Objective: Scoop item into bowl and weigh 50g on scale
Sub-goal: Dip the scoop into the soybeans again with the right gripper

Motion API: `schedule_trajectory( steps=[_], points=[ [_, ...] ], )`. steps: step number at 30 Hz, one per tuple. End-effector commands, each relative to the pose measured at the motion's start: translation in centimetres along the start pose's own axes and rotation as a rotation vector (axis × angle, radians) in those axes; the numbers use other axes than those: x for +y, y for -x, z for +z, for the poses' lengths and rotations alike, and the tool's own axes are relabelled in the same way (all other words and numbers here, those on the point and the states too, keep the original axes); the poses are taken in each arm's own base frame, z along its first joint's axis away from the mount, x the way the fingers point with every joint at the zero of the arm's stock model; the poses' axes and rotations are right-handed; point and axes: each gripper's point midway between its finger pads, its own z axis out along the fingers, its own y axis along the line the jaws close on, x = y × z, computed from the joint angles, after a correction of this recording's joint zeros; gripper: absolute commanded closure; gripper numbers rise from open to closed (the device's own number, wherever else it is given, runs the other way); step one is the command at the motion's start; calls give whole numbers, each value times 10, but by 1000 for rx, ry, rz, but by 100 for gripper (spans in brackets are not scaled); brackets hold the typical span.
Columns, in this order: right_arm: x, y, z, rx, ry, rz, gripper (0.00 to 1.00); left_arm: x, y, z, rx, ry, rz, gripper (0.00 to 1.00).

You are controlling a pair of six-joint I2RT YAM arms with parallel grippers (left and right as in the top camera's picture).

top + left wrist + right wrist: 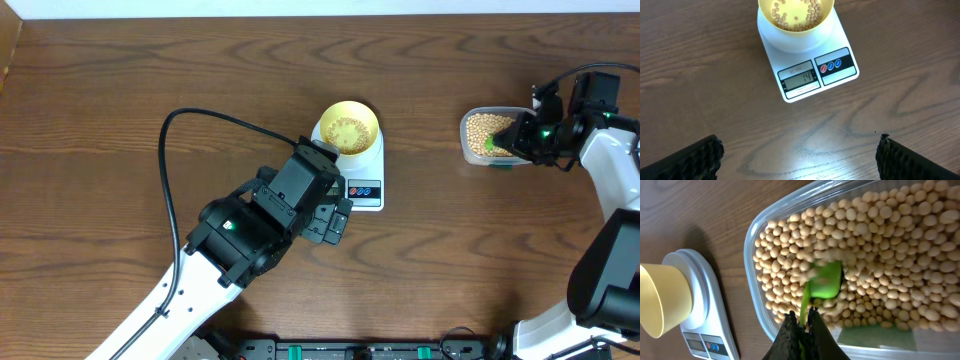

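Yellow bowl (370, 119) on one scale (366, 191), right hand (801, 318) gripping one green scoop (827, 280) in beans (880, 240), left hand (800, 152) released.

The table (120, 80) is dark brown wood with a bold, wavy grain, and it fills nearly the whole overhead frame. Two things lie directly on it. A white scale (368, 192) sits just right of the frame's centre, with its display and three coloured buttons on the end toward the lower edge of the frame. A clear tub (464, 140) sits at the right side, level with the scale and well apart from it, with bare wood between them.
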Motion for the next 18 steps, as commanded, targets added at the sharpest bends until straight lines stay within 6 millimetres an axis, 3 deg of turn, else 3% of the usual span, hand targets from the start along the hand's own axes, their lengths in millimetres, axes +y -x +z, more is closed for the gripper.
schedule_trajectory(
  steps=[1, 9, 18],
  points=[
    [-6, -9, 13, 46, 32, 20, 99, 2, 3, -2, -9, 10, 10, 0],
    [-33, 0, -2, 7, 24, 91, 99, 2, 3, -2, -9, 10, 10, 0],
    [-43, 11, -27, -53, 172, 147, 99, 2, 3, -2, -9, 10, 10, 0]
  ],
)
